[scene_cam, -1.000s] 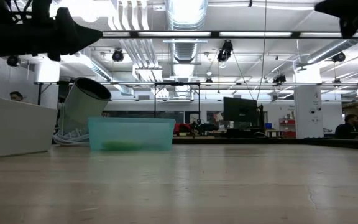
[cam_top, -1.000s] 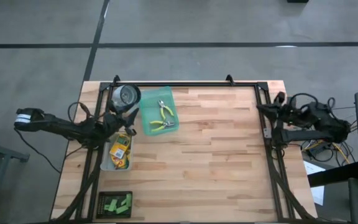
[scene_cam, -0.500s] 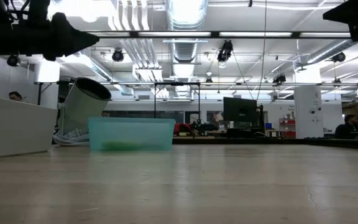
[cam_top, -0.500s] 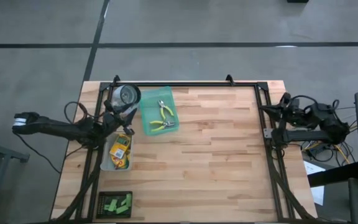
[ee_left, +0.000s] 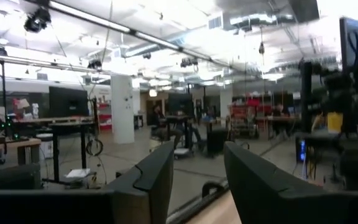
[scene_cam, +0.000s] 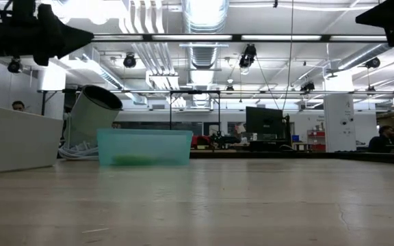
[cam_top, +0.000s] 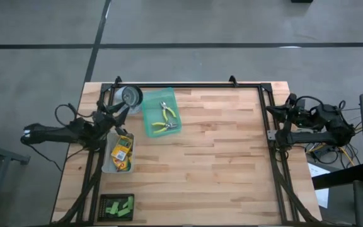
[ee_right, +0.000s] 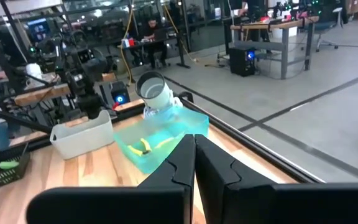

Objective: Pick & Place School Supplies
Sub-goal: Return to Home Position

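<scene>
Currently, the left pincer (ee_left: 197, 155) is held empty with its fingers spread apart, raised over the far-left part of the bench (cam_top: 219, 157), near the far end of the grey-white bin (cam_top: 108, 165) in which the yellow crayon boxes (cam_top: 121, 151) are laid. The two pliers (cam_top: 164, 120) are seen in the teal tray (cam_top: 153, 131) at the far left, and the green blocks (cam_top: 120, 205) are gathered in a black tray (cam_top: 104, 213) at the near-left corner. The right pincer (ee_right: 195, 140) is parked at the bench's right edge, its fingers pressed together with nothing between them.
</scene>
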You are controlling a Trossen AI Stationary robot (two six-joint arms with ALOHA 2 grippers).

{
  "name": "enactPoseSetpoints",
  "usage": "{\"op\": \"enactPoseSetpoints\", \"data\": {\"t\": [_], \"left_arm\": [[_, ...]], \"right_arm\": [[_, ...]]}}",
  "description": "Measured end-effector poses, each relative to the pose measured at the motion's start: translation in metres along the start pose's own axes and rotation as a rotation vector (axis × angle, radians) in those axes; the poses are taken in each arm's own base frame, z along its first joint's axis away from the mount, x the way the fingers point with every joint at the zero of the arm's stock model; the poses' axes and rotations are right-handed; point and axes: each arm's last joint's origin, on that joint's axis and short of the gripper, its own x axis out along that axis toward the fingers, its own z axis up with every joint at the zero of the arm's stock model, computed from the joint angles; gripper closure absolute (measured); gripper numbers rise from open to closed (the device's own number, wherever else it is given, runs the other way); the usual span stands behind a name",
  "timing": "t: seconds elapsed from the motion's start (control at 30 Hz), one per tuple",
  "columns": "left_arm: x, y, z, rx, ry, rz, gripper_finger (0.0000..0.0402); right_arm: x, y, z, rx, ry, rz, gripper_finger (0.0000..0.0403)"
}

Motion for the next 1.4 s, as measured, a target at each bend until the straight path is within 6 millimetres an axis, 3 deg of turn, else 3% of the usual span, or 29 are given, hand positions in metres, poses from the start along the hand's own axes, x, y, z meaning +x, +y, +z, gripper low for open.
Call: {"op": "enactPoseSetpoints", "data": {"t": [0.2,0.37,0.5,0.8,1.1,1.4], "left_arm": [[-0.007,0.006,0.004,-0.026,-0.035,-0.008,0.0255],[-0.010,0.007,0.004,-0.035,-0.037,-0.044,0.0255],[-0.010,0.006,0.000,-0.055,-0.007,-0.054,0.0255],[-0.011,0.000,-0.009,-0.101,0.063,-0.211,0.0255],[-0.017,-0.010,-0.025,-0.261,0.247,-0.478,0.0255],[-0.019,-0.012,-0.031,-0.301,0.320,-0.514,0.0255]], "right_arm": [[0.017,0.006,-0.011,0.014,-0.035,0.009,0.0394],[0.047,0.012,-0.046,0.024,-0.033,0.011,0.0394],[0.067,0.016,-0.070,0.130,-0.108,0.033,0.0394],[0.086,0.016,-0.111,0.220,-0.166,0.056,0.0394],[0.088,0.018,-0.118,0.217,-0.122,0.113,0.0394],[0.089,0.018,-0.119,0.217,-0.107,0.133,0.0394]]}}
